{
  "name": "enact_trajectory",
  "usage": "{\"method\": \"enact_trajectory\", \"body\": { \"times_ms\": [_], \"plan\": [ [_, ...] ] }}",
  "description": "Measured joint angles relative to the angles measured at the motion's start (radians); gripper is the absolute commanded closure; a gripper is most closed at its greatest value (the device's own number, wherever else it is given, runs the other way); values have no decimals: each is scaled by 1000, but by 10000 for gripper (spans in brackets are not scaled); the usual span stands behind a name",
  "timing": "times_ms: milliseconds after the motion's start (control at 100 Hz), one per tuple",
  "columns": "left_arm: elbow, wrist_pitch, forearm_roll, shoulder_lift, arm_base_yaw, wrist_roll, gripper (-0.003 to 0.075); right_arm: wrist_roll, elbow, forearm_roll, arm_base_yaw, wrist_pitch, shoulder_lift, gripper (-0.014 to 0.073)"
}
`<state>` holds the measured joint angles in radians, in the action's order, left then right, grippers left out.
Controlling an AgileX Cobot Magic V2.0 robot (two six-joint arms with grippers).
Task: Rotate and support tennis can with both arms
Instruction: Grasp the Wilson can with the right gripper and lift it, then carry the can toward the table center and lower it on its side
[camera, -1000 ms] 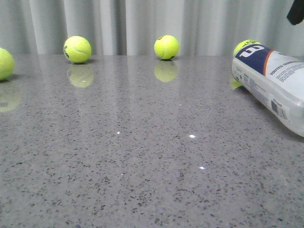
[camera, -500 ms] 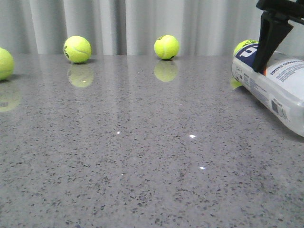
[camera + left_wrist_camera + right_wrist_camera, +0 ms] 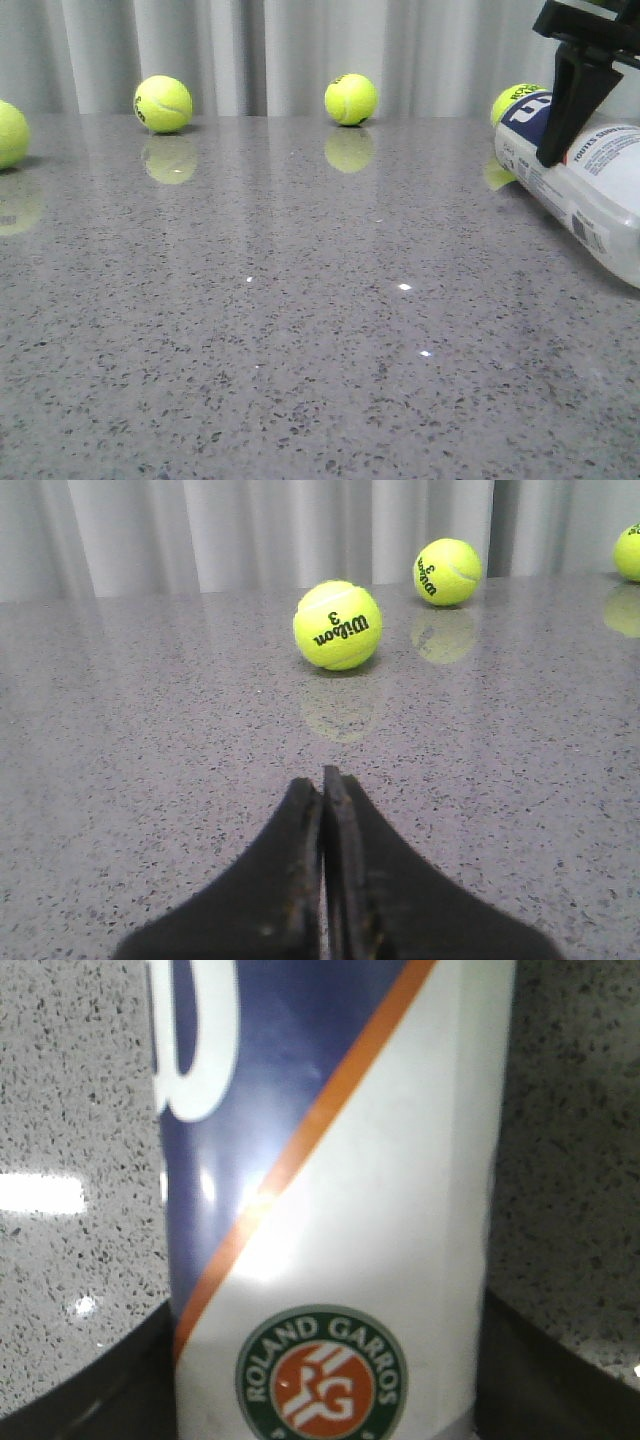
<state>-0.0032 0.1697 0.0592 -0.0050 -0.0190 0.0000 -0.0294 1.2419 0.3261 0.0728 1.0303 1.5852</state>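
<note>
The tennis can (image 3: 590,175) lies on its side at the table's right edge, its navy end pointing toward the back. In the right wrist view the tennis can (image 3: 330,1160) fills the frame, with its navy-and-white label, orange stripe and round emblem. My right gripper (image 3: 325,1305) straddles it from above, with a black finger pressed against each side. One black finger (image 3: 572,95) shows in front of the can in the front view. My left gripper (image 3: 322,776) is shut and empty, low over the bare table. It is out of the front view.
Tennis balls sit along the back by the curtain: one at the left (image 3: 163,103), one in the middle (image 3: 351,99), one at the far left edge (image 3: 5,133) and one behind the can (image 3: 515,95). Three balls (image 3: 338,625) (image 3: 447,572) lie ahead of the left gripper.
My right gripper came down from the top right corner onto the can. The can has since shifted slightly to the right. The balls have not moved.
</note>
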Motion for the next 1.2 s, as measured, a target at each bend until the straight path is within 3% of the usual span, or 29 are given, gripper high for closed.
{"method": "enact_trajectory", "body": {
  "times_ms": [300,580,720,980,1200],
  "plan": [
    [0,0,0,0,0,0,741,134,195,0,44,105,5,290],
    [0,0,0,0,0,0,741,331,475,-8,204,202,127,290],
    [0,0,0,0,0,0,741,513,560,-31,294,202,200,290],
    [0,0,0,0,0,0,741,971,583,-33,419,206,245,290],
    [0,0,1,0,0,0,741,1117,585,-35,444,206,263,290]
  ]
}}
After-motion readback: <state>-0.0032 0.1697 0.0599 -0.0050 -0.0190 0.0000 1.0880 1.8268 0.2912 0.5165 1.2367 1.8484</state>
